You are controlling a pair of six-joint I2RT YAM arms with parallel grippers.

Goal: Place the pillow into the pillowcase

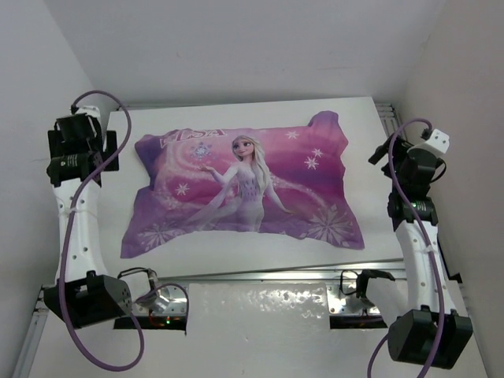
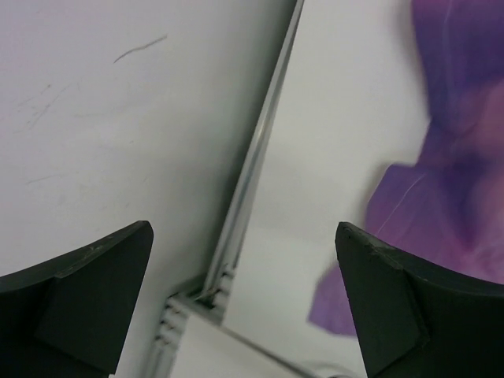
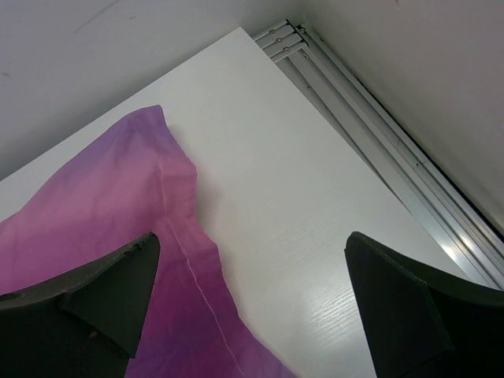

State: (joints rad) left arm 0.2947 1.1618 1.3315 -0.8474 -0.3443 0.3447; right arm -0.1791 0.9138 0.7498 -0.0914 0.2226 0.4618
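The purple pillowcase with the blonde princess and white snowflakes lies plump in the middle of the table, print side up. No white pillow shows in any view. My left gripper hangs open beside the case's left end. In the left wrist view its fingers frame bare table, and a corner of the pillowcase shows at the right. My right gripper stands open off the case's right end. In the right wrist view its fingers hold nothing, above the seamed edge of the pillowcase.
The white table is closed in by pale walls on three sides. Aluminium rails run along its right edge and its left edge. A metal rail with both arm bases crosses the near side.
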